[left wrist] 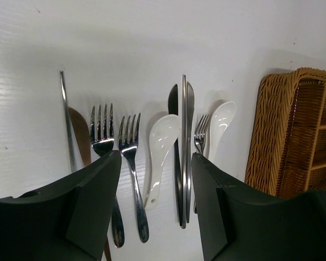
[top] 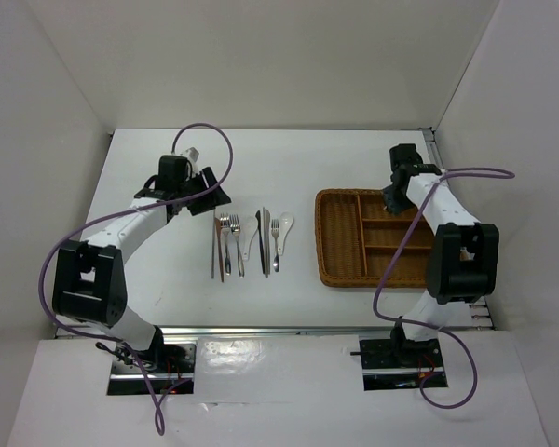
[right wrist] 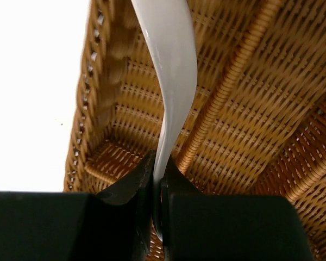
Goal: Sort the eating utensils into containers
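Observation:
Utensils lie in a row on the white table (top: 252, 242): metal chopsticks (left wrist: 81, 136), forks (left wrist: 127, 147), two white soup spoons (left wrist: 162, 144), knives (left wrist: 183, 141). My left gripper (left wrist: 156, 179) is open and empty, hovering just over the row's far ends. The brown wicker tray (top: 340, 247) sits at the right; it also shows in the left wrist view (left wrist: 271, 136). My right gripper (right wrist: 158, 174) is shut on a white soup spoon (right wrist: 171, 60), holding it above the tray's far compartment (right wrist: 119, 157). In the top view the right gripper (top: 394, 196) is over the tray's far right corner.
White walls close in the table on the left, back and right. A woven divider (right wrist: 233, 81) runs across the tray under the spoon. Purple cables loop from both arms. The arm bases stand at the near edge.

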